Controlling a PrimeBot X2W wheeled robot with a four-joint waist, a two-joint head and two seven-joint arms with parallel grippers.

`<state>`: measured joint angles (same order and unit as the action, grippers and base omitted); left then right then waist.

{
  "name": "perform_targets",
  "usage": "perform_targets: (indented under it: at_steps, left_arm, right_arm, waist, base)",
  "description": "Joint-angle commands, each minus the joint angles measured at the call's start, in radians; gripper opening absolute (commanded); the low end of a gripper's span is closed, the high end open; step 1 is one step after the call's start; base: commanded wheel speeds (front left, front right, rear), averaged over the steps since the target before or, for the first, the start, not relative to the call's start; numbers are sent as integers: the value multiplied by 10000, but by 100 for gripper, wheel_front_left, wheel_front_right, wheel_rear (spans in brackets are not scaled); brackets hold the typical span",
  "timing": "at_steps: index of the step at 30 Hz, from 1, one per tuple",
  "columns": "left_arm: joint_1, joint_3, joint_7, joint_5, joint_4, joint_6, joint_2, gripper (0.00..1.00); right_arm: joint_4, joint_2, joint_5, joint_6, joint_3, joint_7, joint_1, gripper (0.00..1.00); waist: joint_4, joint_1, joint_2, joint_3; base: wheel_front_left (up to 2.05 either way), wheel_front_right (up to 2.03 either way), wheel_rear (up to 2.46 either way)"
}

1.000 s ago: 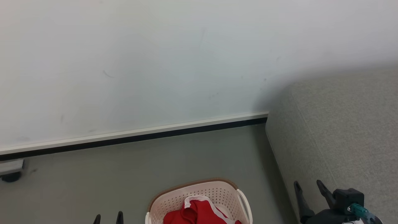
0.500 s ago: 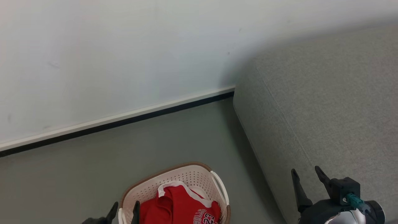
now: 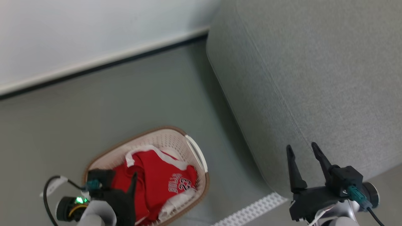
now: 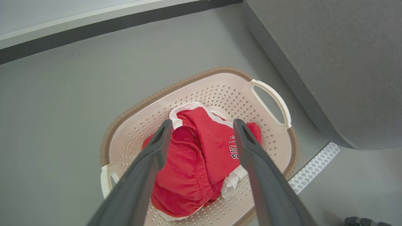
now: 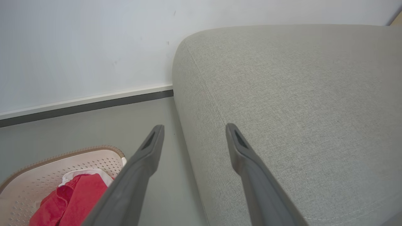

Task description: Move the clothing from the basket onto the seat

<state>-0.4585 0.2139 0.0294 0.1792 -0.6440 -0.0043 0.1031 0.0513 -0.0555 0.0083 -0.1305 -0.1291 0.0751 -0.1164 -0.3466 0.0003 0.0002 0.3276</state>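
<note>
Basket [image 4: 220, 91]: one, clothing [image 4: 188, 157] heaped inside; seat [image 3: 314, 78]: one. Your left end effector [image 4: 202, 125] gapes wide over clothing, empty; right end effector [image 5: 194, 128] likewise, by seat.

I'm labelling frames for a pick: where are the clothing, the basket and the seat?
clothing [image 4: 188, 163], left wrist view, red fabric middle
basket [image 4: 201, 91], left wrist view, perforated wall
seat [image 5: 298, 110], right wrist view, top surface
</note>
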Motion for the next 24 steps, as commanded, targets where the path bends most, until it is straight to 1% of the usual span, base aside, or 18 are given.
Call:
perform_targets:
  at_steps: [1, 5, 9, 16, 18, 23, 24]
  left_arm:
    - [-196, 3, -78, -57, -157, 21, 122, 100]
    - [-1189, 226, -394, -304, -843, 10, 246, 100]
    - [-1870, 368, -528, -430, -1486, 24, 281, 100]
    - [-2585, 177, -804, -54, -2476, 109, 155, 100]
    - [-2735, 179, -903, -68, -2713, 210, 159, 100]
    - [-3214, 240, -1198, -281, -3394, 791, 268, 100]
    - [-3292, 301, -1229, -322, -3488, 844, 301, 100]
  right_arm:
    - [29, 81, 15, -4, -85, 106, -186, 100]
    - [117, 87, 358, -4, -416, 513, -492, 100]
    - [190, 97, 722, -4, -600, 881, -597, 100]
    - [519, 92, 1126, -4, -880, 1235, -661, 100]
    - [593, 90, 1199, -4, -916, 1310, -653, 100]
    - [590, 90, 1323, -4, -833, 1421, -445, 100]
    - [577, 88, 1362, -4, -813, 1435, -385, 100]
  waist:
    - [-990, -3, -2, 1701]
    - [-1260, -3, -2, 2651]
    - [-1397, -3, -2, 3304]
    - [-1589, -3, -2, 4022]
    - [-1615, -3, -2, 4135]
    - [-1574, -3, -2, 4330]
    - [-1569, -3, -2, 4360]
  base:
    - [0, 0, 0]
    - [0, 0, 0]
    - [0, 0, 0]
    - [0, 0, 0]
    - [0, 0, 0]
    - [0, 0, 0]
    - [0, 0, 0]
